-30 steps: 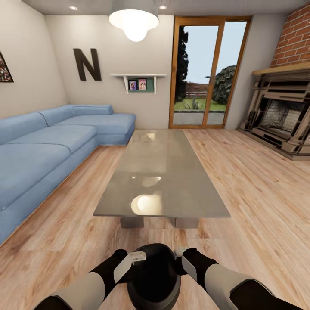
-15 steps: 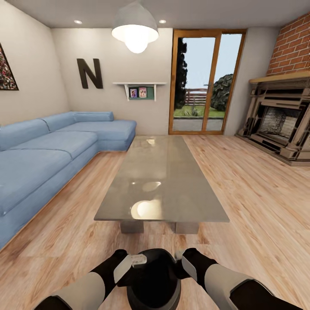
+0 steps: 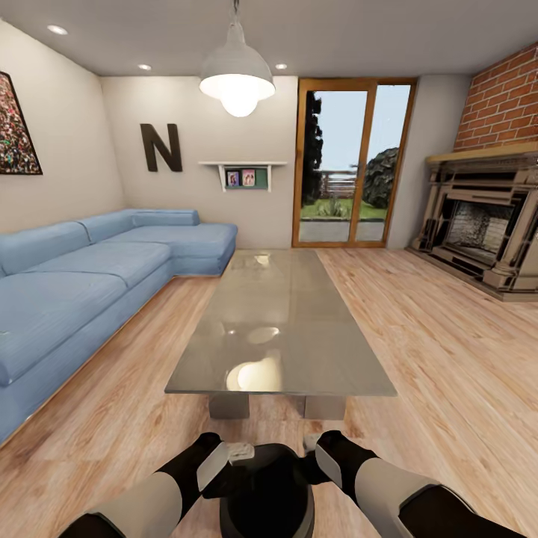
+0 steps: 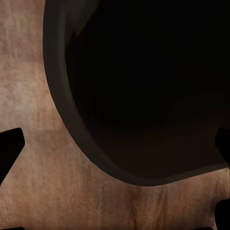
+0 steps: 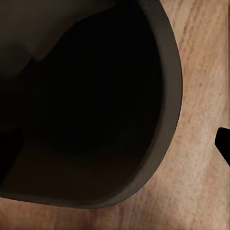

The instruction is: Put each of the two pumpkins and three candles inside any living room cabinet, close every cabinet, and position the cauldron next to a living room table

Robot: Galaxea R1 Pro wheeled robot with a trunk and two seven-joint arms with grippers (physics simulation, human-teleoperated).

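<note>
The black cauldron (image 3: 267,486) stands on the wood floor just short of the near end of the long grey glossy table (image 3: 284,321). My left gripper (image 3: 237,453) hangs over the cauldron's left rim and my right gripper (image 3: 311,445) over its right rim. Both are open. The left wrist view looks down into the cauldron's dark mouth (image 4: 143,86), with a black finger (image 4: 9,148) far out over the floor. In the right wrist view the cauldron's rim (image 5: 165,120) curves past a finger (image 5: 224,143) that is well clear of it. Pumpkins, candles and cabinet are out of view.
A blue corner sofa (image 3: 90,284) runs along the left wall. A stone fireplace (image 3: 486,232) stands at the right under brick. A glass door (image 3: 347,161) is at the far wall and a lamp (image 3: 237,75) hangs over the table. Wood floor lies on both sides of the table.
The camera has lifted, so the room sits lower in the picture. The cauldron has dropped lower against my grippers, which keep their place in the view.
</note>
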